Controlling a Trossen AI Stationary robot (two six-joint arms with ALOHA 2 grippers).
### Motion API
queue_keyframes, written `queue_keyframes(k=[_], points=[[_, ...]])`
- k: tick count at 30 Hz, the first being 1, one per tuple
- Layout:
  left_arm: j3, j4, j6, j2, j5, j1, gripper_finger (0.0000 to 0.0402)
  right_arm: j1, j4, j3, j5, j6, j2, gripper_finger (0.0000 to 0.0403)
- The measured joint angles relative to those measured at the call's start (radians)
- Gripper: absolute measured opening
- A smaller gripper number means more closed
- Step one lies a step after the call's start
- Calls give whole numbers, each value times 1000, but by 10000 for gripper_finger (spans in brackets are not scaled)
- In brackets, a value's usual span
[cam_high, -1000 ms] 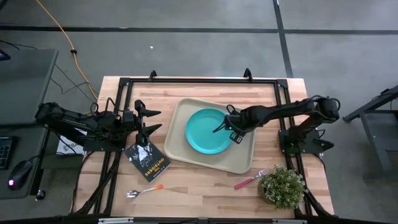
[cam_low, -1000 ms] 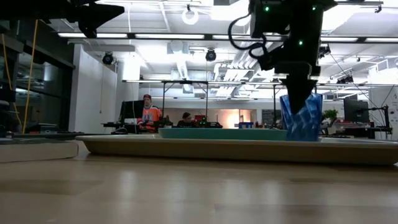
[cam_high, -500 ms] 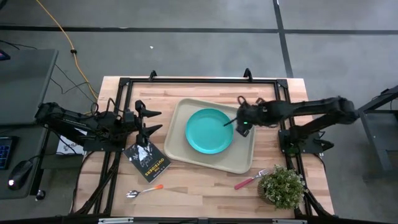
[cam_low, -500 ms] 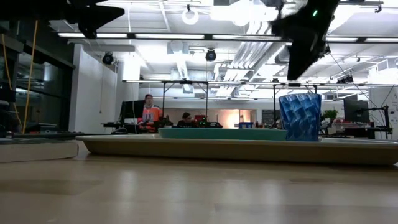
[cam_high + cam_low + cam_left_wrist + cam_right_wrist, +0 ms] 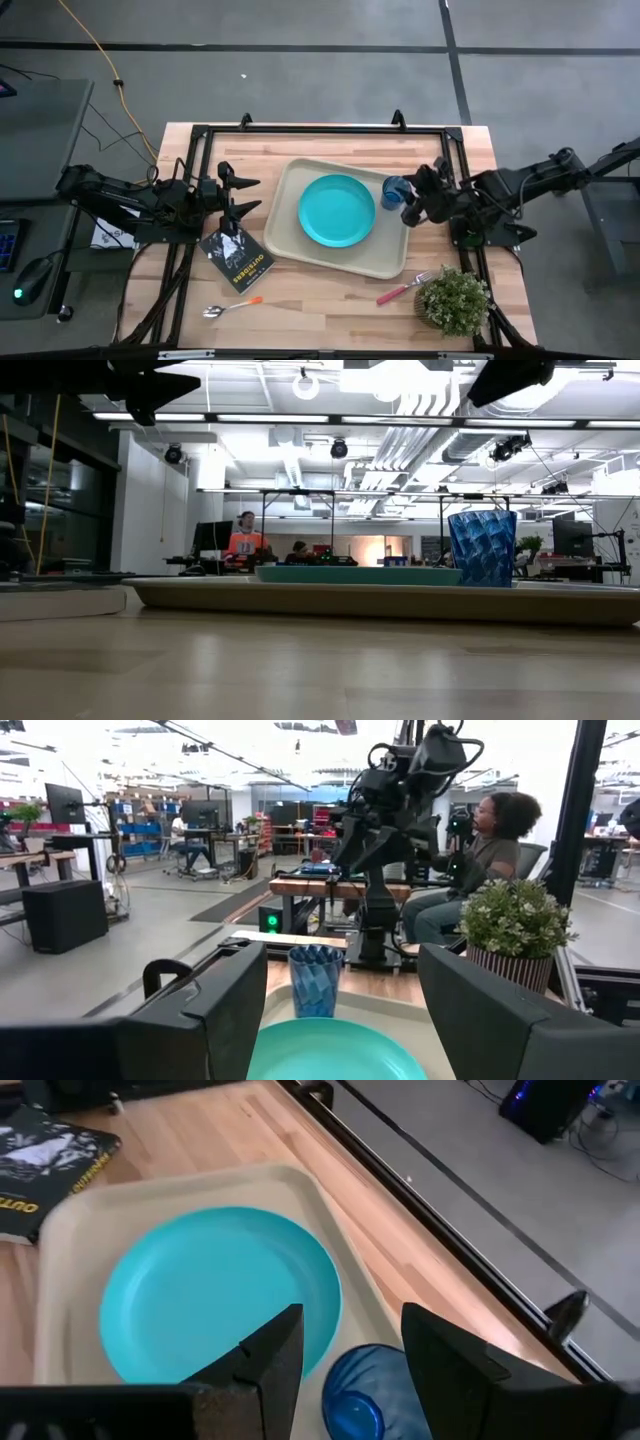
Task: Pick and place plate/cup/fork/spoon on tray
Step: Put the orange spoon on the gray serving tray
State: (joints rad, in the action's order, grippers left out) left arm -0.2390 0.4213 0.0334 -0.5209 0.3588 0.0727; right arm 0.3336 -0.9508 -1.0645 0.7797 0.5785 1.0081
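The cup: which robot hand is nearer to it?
Right. The right hand hangs part open well above the cup, apart from it; the left hand waits across the tray.

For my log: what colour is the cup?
Translucent blue cup; the low view shows it best.

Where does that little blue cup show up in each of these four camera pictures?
High view: the cup stands at the tray's right edge, beside the plate.
Low view: the cup is right of centre, upright on the tray.
Left wrist view: centre, beyond the plate.
Right wrist view: bottom centre, beside the plate.
Shared landmark: the turquoise plate.
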Motion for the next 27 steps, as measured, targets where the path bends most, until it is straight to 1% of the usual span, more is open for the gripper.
queue_keyframes(k=[9, 10, 12, 14, 17, 22, 24, 27], points=[[0, -8, -7, 0, -2, 0, 241, 10, 14, 0, 3, -3, 8, 162], [0, -12, -28, 0, -8, 0, 241, 10, 14, 0, 3, -6, 8, 162], [0, -12, -118, -13, -24, 0, 241, 10, 14, 0, 3, -11, 8, 162], [-14, -42, -189, -43, -60, 1, 241, 9, 14, 0, 3, -11, 8, 162], [-89, -219, -284, -120, -90, 31, 241, 7, 15, 0, 4, -19, 8, 162], [-277, -572, -475, -332, -98, 154, 241, 7, 15, 0, 3, -19, 8, 162], [-353, -688, -563, -428, -136, 221, 241, 7, 15, 0, 2, -19, 8, 162], [-459, -859, -695, -567, -234, 338, 241, 7, 15, 0, 1, -18, 8, 162]])
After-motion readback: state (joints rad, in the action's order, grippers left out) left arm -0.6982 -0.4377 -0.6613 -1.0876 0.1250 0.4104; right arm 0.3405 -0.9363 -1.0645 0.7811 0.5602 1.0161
